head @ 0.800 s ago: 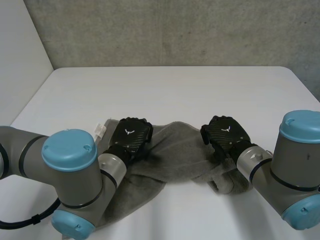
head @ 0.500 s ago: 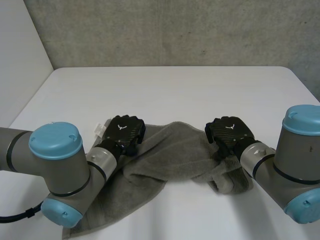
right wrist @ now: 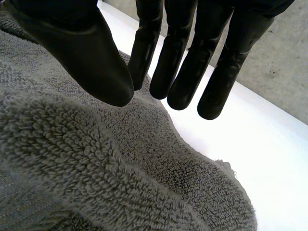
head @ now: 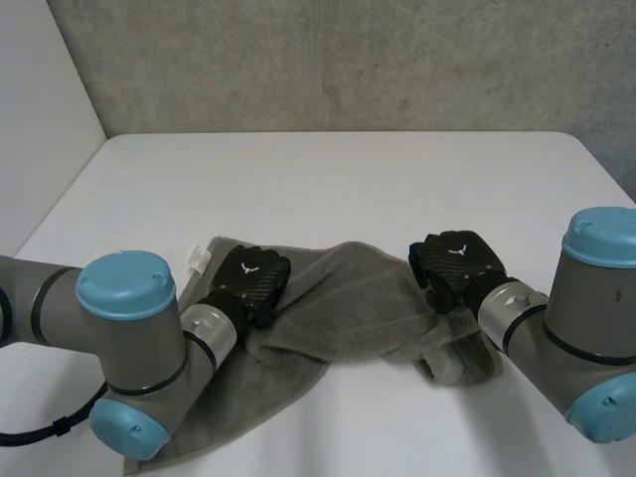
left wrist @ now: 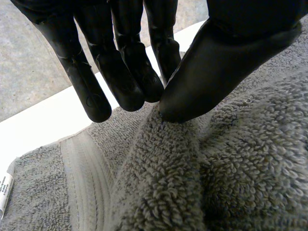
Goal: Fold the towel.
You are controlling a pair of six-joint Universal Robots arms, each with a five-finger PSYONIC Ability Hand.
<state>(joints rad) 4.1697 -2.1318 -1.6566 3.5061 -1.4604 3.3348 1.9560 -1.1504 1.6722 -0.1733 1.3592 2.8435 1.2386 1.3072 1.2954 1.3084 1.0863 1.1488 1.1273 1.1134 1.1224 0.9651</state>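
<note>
A grey towel lies rumpled across the near part of the white table. My left hand is on its left end, near the far edge. In the left wrist view its thumb pinches a raised fold of towel against the straight fingers. My right hand is over the towel's right end. In the right wrist view its thumb stands apart from its straight fingers, just above a ridge of the towel, with no cloth between them.
A white label sticks out at the towel's far left corner, also seen as the label beside my left hand. A grey wall runs behind the table. Bare tabletop stretches beyond both hands.
The left hand has shifted a little left and toward me. The right hand has edged to the right. The towel between them is still rumpled, much as before.
</note>
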